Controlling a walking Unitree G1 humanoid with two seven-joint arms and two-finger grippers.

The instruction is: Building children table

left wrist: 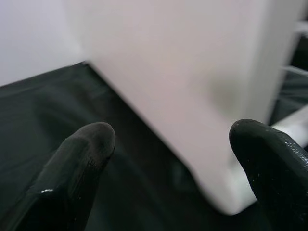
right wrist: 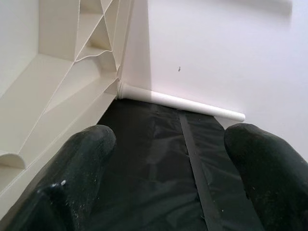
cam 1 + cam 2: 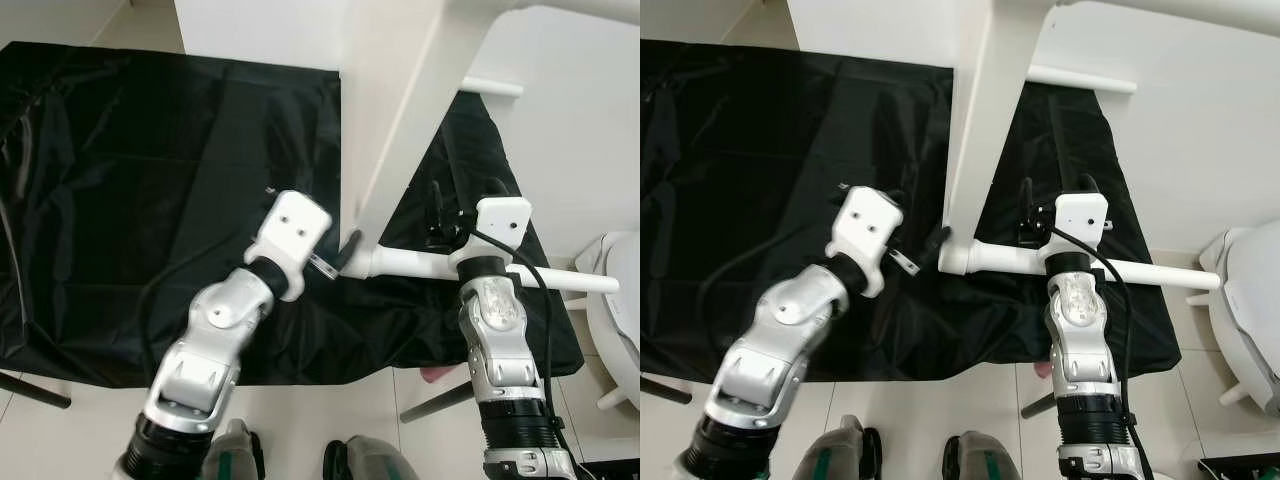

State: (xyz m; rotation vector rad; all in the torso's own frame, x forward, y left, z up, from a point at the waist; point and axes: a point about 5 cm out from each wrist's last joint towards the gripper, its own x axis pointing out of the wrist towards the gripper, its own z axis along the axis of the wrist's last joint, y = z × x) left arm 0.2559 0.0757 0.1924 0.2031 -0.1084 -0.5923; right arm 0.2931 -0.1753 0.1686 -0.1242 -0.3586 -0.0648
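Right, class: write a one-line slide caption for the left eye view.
Left gripper open at the white plastic tabletop's lower corner; right gripper over a white leg tube, above black sheeting.

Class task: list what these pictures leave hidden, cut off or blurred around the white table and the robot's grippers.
- Table top: cut off by the eye views' upper edge.
- Left gripper: partly hidden behind its wrist in the eye views.
- Table panel: blurred in the left wrist view.
- Lower leg: partly covered by the right arm.

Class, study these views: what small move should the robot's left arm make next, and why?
Probably ease the left end effector forward and close it on the white plastic tabletop panel. Its black fingers are open, straddling the panel's lower corner above the black sheet without gripping it.
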